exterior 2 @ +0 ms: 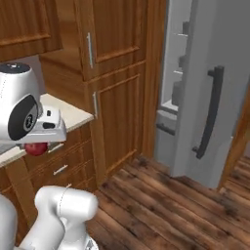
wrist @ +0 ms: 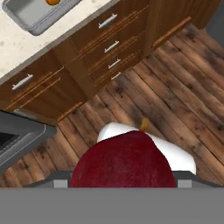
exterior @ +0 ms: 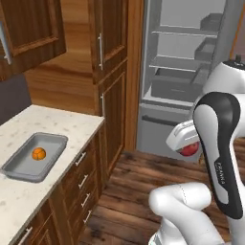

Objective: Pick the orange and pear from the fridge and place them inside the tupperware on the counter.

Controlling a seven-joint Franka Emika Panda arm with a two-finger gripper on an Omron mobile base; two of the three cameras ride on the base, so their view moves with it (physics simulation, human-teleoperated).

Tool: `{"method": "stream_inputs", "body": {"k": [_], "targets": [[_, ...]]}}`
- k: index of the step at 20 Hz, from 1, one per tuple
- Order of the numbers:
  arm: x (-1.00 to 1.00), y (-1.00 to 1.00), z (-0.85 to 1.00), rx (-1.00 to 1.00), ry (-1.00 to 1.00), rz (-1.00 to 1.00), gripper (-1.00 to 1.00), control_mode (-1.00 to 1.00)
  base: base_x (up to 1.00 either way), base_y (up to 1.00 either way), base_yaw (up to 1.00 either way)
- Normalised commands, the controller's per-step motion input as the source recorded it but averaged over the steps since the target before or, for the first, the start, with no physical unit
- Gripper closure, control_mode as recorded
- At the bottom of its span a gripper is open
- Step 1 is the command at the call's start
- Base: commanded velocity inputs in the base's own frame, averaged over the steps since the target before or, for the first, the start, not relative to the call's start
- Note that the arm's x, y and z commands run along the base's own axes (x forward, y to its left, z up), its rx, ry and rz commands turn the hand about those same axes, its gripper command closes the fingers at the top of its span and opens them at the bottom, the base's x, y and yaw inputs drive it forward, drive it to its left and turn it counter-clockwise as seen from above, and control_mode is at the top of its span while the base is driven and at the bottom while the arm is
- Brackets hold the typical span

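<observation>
1. The pear [wrist: 124,159], dark red, round and smooth with a small tan stem, is sitting clenched in the gripper [exterior: 189,149], hanging in the air above the wooden floor [exterior: 139,191], between the counter [exterior: 28,191] and the fridge [exterior: 182,72].
2. In the right base view the pear [exterior 2: 35,148] is showing as a red ball under the white hand, just in front of the counter edge [exterior 2: 68,113].
3. The orange [exterior: 38,153], a small bright ball, is lying inside the tupperware [exterior: 19,168], a shallow grey tray with rounded corners and a flared rim.
4. The tupperware is resting on the counter, near its front edge; the hand view is catching its corner [wrist: 30,17] with the orange [wrist: 53,1] at the top edge.
5. The counter is beige stone with brown speckles, running over brown wooden drawers [wrist: 105,39] with silver bar handles.
6. The floor is made of dark brown planks with visible grain.
7. Tall wooden cabinets [exterior: 112,72] are standing between the counter and the fridge, at the far side.
8. The fridge is standing open on the right, showing pale grey shelves and a grey drawer; its grey door [exterior 2: 215,97] is carrying a dark bar handle [exterior 2: 210,112].
9. The arm's dark link is bearing the word "FRANKA" [exterior: 219,172] in small pale letters.
</observation>
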Motion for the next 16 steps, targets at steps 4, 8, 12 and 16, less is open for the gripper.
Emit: {"method": "stream_inputs", "body": {"k": [4,8,12,16], "targets": [[0.0,0.0,0.0,0.0,0.0,0.0,1.0,1.0,-0.44,-0.12,0.57],[0.0,0.0,0.0,0.0,0.0,0.0,1.0,1.0,0.14,0.0,0.68],[0.0,0.0,0.0,0.0,0.0,0.0,1.0,1.0,0.64,-0.08,0.63],[0.0,0.0,0.0,0.0,0.0,0.0,1.0,1.0,0.71,-0.34,0.57]]}}
